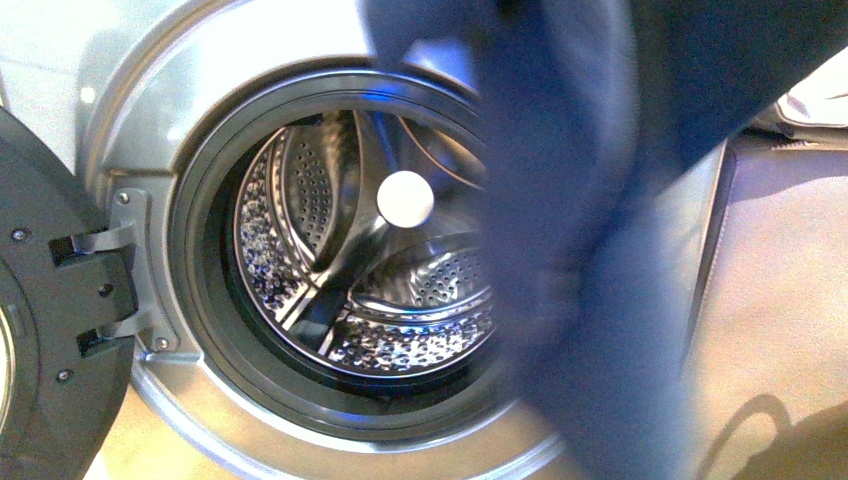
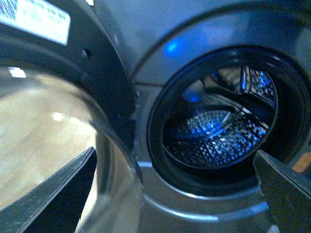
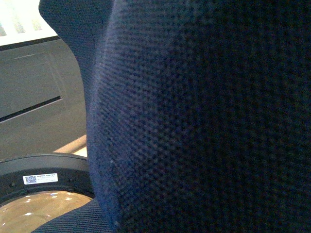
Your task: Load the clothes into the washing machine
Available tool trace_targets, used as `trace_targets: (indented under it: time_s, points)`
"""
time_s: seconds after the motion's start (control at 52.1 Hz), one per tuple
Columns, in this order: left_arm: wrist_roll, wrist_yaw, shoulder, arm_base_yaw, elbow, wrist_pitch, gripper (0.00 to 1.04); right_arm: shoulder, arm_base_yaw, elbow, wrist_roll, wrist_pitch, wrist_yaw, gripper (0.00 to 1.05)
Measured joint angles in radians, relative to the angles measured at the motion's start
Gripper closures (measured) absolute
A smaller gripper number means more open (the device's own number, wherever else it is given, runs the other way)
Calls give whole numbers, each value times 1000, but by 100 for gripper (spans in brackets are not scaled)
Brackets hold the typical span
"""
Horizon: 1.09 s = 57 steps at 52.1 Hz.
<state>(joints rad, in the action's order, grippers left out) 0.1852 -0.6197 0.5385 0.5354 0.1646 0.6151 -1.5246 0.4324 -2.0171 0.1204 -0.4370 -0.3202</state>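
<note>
Dark navy clothes (image 1: 590,200) show a fine dotted knit weave in the close right wrist view. The washing machine (image 1: 130,80) is silver-grey, and a near-black rubber seal (image 1: 195,250) rings its opening. Its shiny steel drum (image 1: 300,190) is patterned with rows of small round holes and flecked with blue glints. A white disc (image 1: 405,198) shows inside it. The door (image 1: 30,180) is charcoal with a white label (image 3: 40,178), and the floor (image 1: 780,300) is beige.

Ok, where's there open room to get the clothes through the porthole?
The drum is empty, and the left and middle of the opening, inside the dark rubber rim, is free. The right side is crowded: the navy clothes hang across it. The open door borders the left.
</note>
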Motion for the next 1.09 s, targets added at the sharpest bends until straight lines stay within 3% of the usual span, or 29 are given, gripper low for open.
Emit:
trace_targets:
  time_s: [0.192, 0.403, 0.499, 0.844, 0.921, 0.978, 1.094]
  points:
    - [-2, 51, 191, -56, 183, 60, 6, 0, 0, 0, 0, 0, 0, 92]
    - [-55, 149, 324, -231, 418, 11, 6, 0, 0, 0, 0, 0, 0, 92]
    - [-79, 133, 382, -348, 548, -45, 6, 0, 0, 0, 0, 0, 0, 92]
    - [-16, 101, 575, -581, 776, -144, 6, 0, 0, 0, 0, 0, 0, 92]
    - [19, 43, 615, -634, 800, -129, 6, 0, 0, 0, 0, 0, 0, 92]
    - [71, -71, 629, -673, 800, -51, 6, 0, 0, 0, 0, 0, 0, 92]
    - [140, -199, 631, -690, 789, 79, 6, 0, 0, 0, 0, 0, 0, 92]
